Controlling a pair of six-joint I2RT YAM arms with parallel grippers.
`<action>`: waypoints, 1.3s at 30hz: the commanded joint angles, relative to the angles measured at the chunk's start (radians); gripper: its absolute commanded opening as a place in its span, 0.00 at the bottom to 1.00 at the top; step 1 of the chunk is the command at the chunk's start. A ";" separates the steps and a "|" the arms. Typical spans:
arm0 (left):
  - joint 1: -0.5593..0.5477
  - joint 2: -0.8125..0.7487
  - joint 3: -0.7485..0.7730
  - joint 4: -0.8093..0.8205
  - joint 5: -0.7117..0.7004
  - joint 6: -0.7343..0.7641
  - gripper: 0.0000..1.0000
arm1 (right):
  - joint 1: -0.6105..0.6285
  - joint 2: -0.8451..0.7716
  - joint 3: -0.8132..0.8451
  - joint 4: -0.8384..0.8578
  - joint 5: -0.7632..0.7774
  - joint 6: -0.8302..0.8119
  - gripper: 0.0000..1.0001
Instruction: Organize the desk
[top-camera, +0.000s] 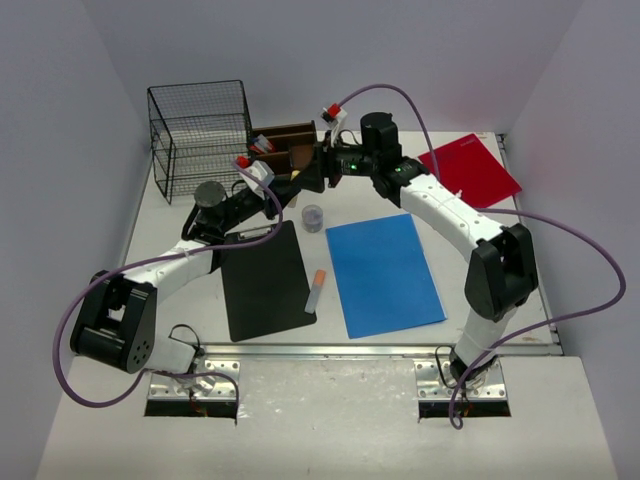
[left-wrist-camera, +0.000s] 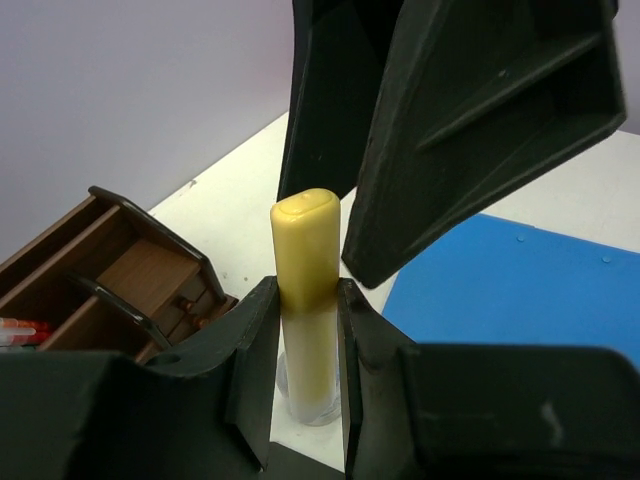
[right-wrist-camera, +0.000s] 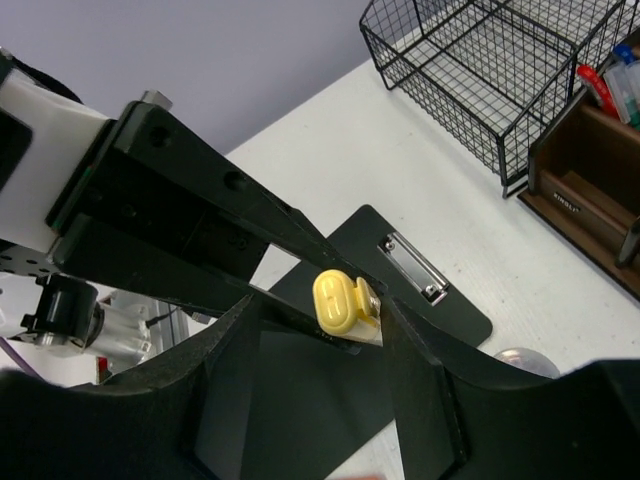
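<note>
Above the white desk (top-camera: 155, 215), left gripper (left-wrist-camera: 300, 340) pinches a yellow marker (left-wrist-camera: 305, 240); right gripper (right-wrist-camera: 322, 325) spread around it.

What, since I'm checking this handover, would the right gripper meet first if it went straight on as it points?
The marker, held by the left gripper: its yellow cap lies dead ahead, between the right gripper's open jaws. Depth is unclear, so contact may be close.

A yellow marker (left-wrist-camera: 305, 262), a blue sheet (top-camera: 383, 272), a red folder (top-camera: 472, 172), a black clipboard (top-camera: 262, 285), a brown box (top-camera: 285, 135), a white bench (top-camera: 350, 200).
</note>
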 joint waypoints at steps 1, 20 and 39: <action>0.005 -0.032 0.029 0.036 0.038 -0.008 0.00 | 0.013 0.030 0.065 0.030 0.017 -0.026 0.48; 0.144 -0.334 0.017 -0.432 -0.165 -0.037 1.00 | 0.023 0.072 0.133 0.032 0.232 -0.131 0.00; 0.273 -0.546 0.038 -0.823 -0.502 -0.366 1.00 | 0.121 0.459 0.415 0.225 0.851 0.106 0.00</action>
